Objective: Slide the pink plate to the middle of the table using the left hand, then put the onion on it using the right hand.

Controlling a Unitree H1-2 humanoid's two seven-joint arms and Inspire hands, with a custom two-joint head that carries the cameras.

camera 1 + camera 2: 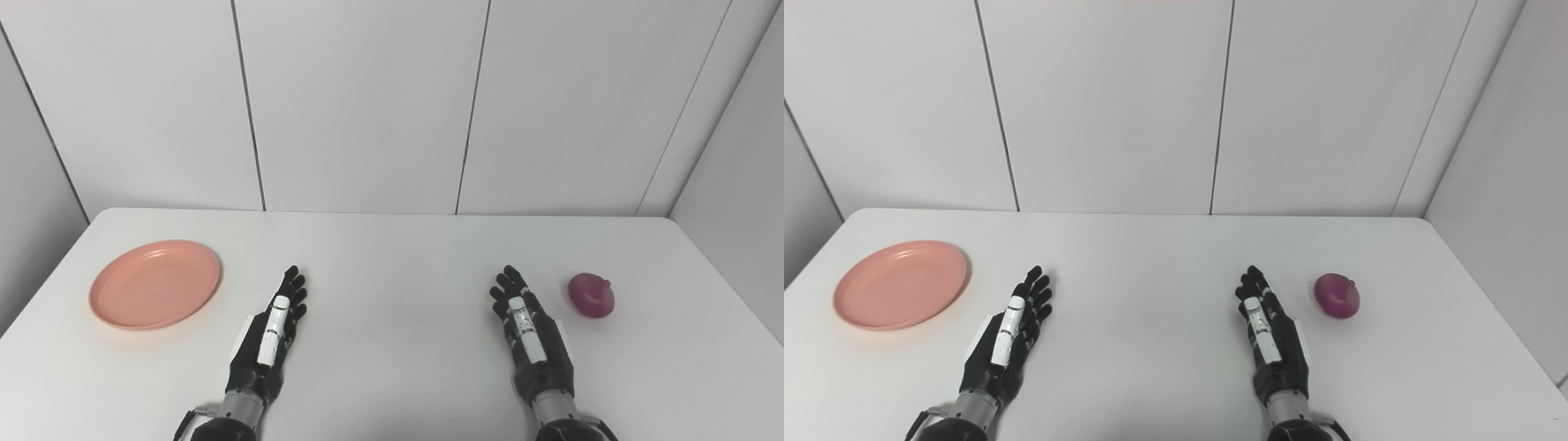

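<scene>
**Operator:** From my seat I see the white surface (392, 367) with the pink plate (155, 283) far over on the left side, lying flat and with nothing on it. It is nowhere near the middle.

**Observer:** And the onion?

**Operator:** The onion (591, 295) (a purple-red one, lying a little on its side) is on the right half of the surface, well apart from the plate.

**Observer:** What are the hands doing?

**Operator:** My left hand (272, 331) is just to the right of the plate, near it but not touching. It is released: fingers stretched forward and slightly spread, holding nothing. My right hand (530, 327) mirrors it on the other side, just left of the onion with a clear gap between them, fingers likewise extended and apart, grasping nothing.

**Observer:** Are the hands resting on the surface or above it?

**Operator:** I cannot tell for sure from either head camera; they sit low, close over it. Both forearms come in from the bottom edge, and the stretch of surface between the two hands is bare. Behind the surface stands a pale panelled wall (367, 104).
</scene>
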